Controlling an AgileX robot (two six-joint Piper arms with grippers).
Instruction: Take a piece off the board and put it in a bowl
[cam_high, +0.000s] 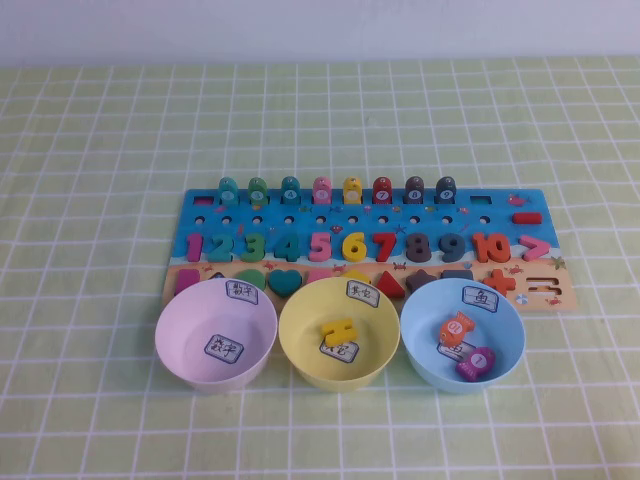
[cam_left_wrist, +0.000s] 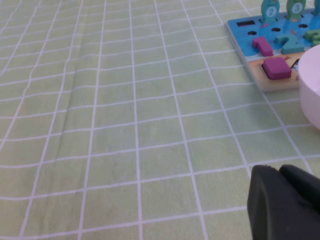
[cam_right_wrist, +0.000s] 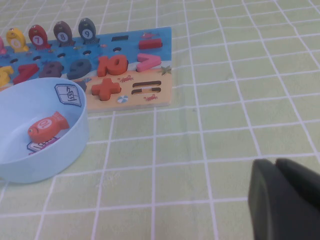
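Observation:
The dark-teal "4" piece (cam_high: 288, 246) lies in the digit row of the blue board (cam_high: 500, 205), between the green 3 and the pink 5. In front of the board, at the left, stands the pale pink bowl (cam_high: 180, 330), holding only its white labels. Neither arm shows in the high view. The left wrist view has my left gripper (cam_left_wrist: 279, 171) shut and empty over bare cloth, on the near side of the board's corner (cam_left_wrist: 248, 32) and the pink bowl's rim (cam_left_wrist: 312, 85). My right gripper (cam_right_wrist: 275, 162) is shut and empty over the cloth to the right of the board (cam_right_wrist: 165, 90).
A yellow bowl (cam_high: 300, 345) with a yellow piece sits in the middle. A light blue bowl (cam_high: 505, 330) at the right holds an orange fish (cam_high: 457, 327) and a purple fish. Ringed pegs line the board's far edge. Green checked cloth covers the table.

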